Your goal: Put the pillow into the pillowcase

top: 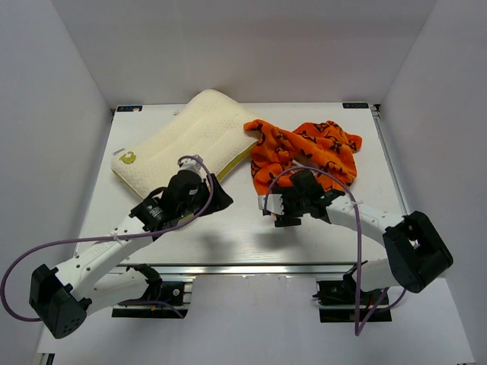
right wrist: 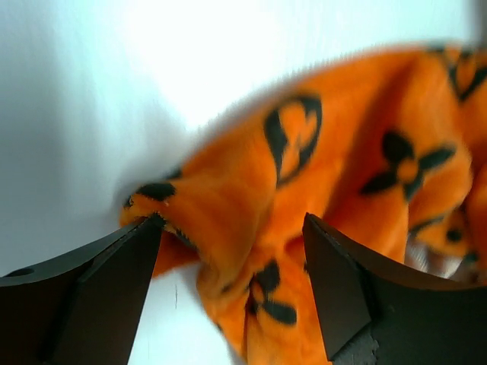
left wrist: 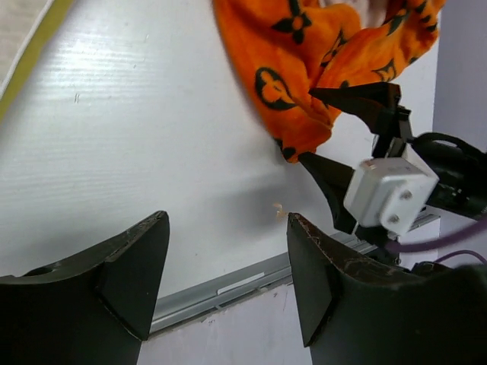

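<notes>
The cream pillow [top: 175, 144] lies at the back left of the table, its yellow band facing the middle; a sliver shows in the left wrist view [left wrist: 9, 23]. The orange pillowcase [top: 308, 152] with black motifs lies crumpled at the back right. My right gripper [top: 274, 199] is open, its jaws standing either side of the pillowcase's near corner [right wrist: 251, 205] without pinching it. The left wrist view shows that gripper [left wrist: 308, 125] at the cloth's corner [left wrist: 297, 68]. My left gripper [top: 221, 199] is open and empty [left wrist: 228, 266] just off the pillow's near edge.
The white table [top: 228, 236] has a metal rail along its front edge [left wrist: 228, 285]. White walls close in the left, back and right sides. Purple cables loop from both arms.
</notes>
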Tool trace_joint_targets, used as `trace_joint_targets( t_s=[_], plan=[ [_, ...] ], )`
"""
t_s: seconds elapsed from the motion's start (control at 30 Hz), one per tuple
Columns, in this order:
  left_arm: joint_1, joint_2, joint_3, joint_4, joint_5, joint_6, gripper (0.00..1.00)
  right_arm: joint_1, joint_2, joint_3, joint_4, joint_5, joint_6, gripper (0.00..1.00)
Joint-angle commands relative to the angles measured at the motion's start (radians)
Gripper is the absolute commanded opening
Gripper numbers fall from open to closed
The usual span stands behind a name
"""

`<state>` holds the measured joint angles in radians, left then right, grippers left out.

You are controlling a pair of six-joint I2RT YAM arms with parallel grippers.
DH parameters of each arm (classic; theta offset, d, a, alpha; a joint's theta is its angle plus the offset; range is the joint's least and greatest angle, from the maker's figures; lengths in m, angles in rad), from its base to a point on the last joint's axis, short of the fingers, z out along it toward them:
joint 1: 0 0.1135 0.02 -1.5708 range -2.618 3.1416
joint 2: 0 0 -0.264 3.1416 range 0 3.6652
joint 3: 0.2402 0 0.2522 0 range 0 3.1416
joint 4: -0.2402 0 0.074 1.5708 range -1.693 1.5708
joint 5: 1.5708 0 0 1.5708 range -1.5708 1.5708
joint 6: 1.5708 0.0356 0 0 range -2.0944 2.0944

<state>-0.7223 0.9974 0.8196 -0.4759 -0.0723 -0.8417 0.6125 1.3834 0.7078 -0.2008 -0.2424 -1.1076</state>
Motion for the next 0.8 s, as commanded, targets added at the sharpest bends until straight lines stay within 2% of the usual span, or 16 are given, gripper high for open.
trace_joint_targets(
  t_s=[0.0,0.03,0.1,0.13,0.17,0.27,0.37,0.47,0.5,0.53,0.6,0.7,0.77],
  plan=[
    [-0.002,-0.045,-0.028,-0.020,-0.021,-0.049,0.73,0.061,-0.015,-0.027,0.102,-0.023,-0.005,0.79],
    [-0.002,-0.049,-0.033,-0.015,-0.021,-0.053,0.73,0.079,-0.009,-0.028,0.116,-0.028,0.018,0.79],
    [-0.002,-0.054,-0.039,-0.010,-0.026,-0.057,0.73,0.089,0.003,-0.004,0.136,-0.029,0.046,0.69],
    [-0.002,-0.054,-0.040,-0.010,-0.026,-0.060,0.73,0.089,0.018,0.011,0.132,-0.032,0.067,0.59],
    [-0.002,-0.052,-0.042,-0.003,-0.023,-0.060,0.73,0.089,0.023,0.031,0.118,-0.032,0.080,0.39],
    [-0.003,-0.046,-0.051,0.023,-0.012,-0.068,0.73,0.084,0.025,0.093,0.089,-0.044,0.120,0.15],
    [-0.002,-0.034,-0.060,0.068,0.009,-0.080,0.73,0.069,-0.004,0.180,0.008,-0.110,0.220,0.00],
    [-0.002,-0.017,-0.076,0.117,0.043,-0.095,0.73,0.027,-0.067,0.292,-0.045,-0.214,0.391,0.00],
    [-0.002,-0.010,-0.080,0.158,0.054,-0.099,0.73,-0.008,-0.087,0.321,-0.043,-0.251,0.545,0.00],
    [-0.002,0.009,-0.089,0.181,0.071,-0.105,0.73,-0.025,-0.128,0.364,-0.022,-0.327,0.627,0.00],
    [0.000,0.039,-0.092,0.246,0.112,-0.109,0.74,-0.057,-0.176,0.378,0.032,-0.359,0.836,0.00],
    [0.000,0.118,-0.067,0.307,0.161,-0.109,0.74,-0.060,-0.283,0.331,0.174,-0.295,0.945,0.00],
    [0.000,0.164,-0.028,0.332,0.186,-0.108,0.75,-0.059,-0.326,0.317,0.190,-0.183,0.979,0.00]
  ],
)
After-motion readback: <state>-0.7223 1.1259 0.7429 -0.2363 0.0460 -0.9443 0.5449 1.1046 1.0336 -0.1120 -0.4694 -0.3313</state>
